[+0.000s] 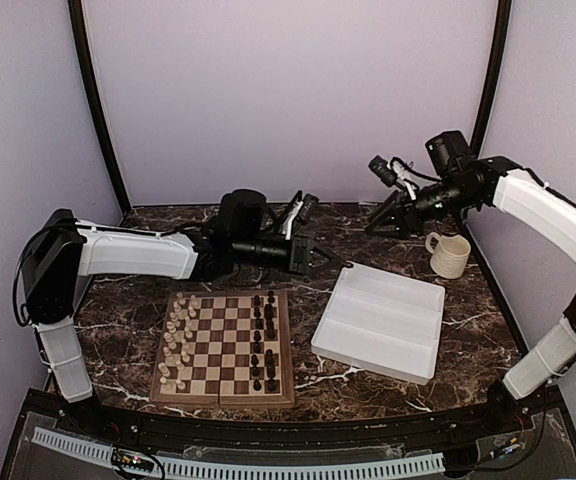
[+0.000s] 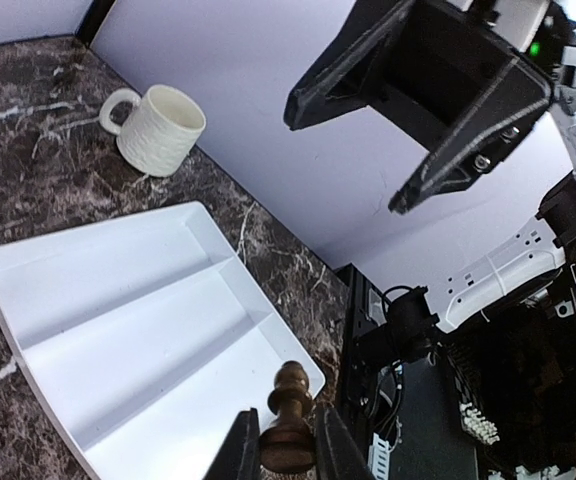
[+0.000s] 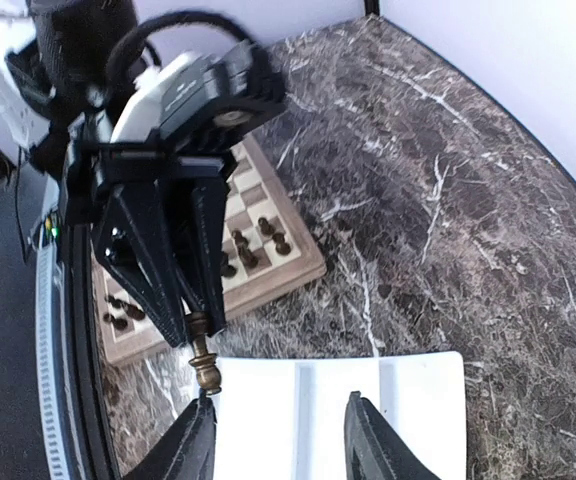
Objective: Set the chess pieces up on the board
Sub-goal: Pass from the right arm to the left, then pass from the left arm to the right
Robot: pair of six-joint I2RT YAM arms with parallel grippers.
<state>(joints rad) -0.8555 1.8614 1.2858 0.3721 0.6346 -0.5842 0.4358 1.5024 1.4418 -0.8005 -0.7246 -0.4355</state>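
left end effector (image 2: 288, 448) was clamped on a dark chess piece (image 2: 290, 398), piece poking out along the fingers, up by the tray (image 2: 118, 300) far-left corner. board (image 1: 223, 395) lay near-left of it, so left arm's the closer one. right end effector (image 3: 283, 440) hung w/ jaws apart, empty.

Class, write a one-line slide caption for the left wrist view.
Left gripper pinches a dark chess piece; white tray and mug lie beyond.

we are seeing a cream ribbed mug (image 1: 450, 255) standing upright on the dark marble table (image 1: 473, 340), and a white divided tray (image 1: 380, 320) is lying near, in front of it.
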